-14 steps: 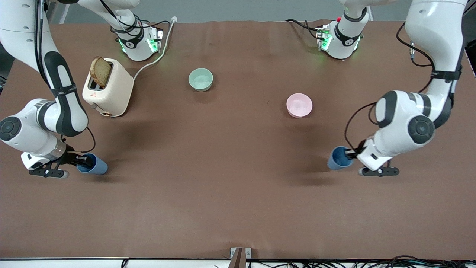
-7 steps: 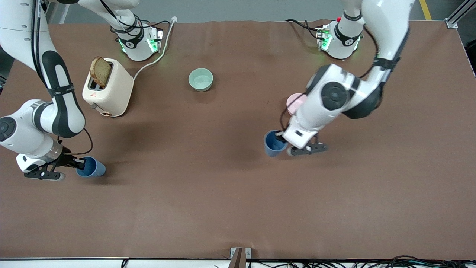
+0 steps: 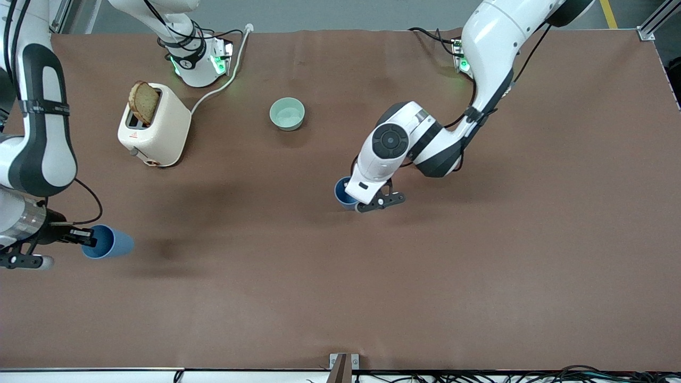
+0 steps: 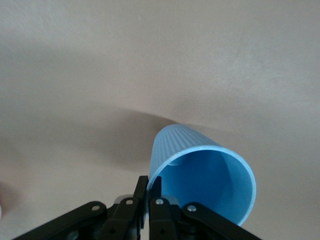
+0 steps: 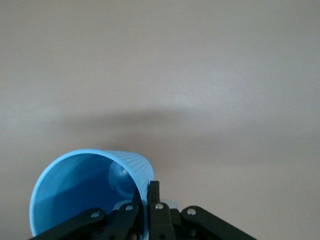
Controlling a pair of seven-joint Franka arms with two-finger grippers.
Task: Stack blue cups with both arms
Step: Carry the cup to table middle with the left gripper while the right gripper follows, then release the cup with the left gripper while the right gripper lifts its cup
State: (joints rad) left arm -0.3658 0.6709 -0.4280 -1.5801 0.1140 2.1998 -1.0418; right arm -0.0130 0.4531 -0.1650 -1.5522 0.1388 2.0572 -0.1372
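You see two matte blue ribbed cups, each pinched by its rim: one over mid-counter, another at the right arm's end.

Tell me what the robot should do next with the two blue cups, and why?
Probably set the left gripper's blue cup down mid-table. Both cups are pinched by their rims: this one over the table's middle, the right gripper's cup up at the right arm's end. One likely needs to stand so the other can drop in.

Matte, finely ribbed blue plastic cups; matte brown cloth table cover
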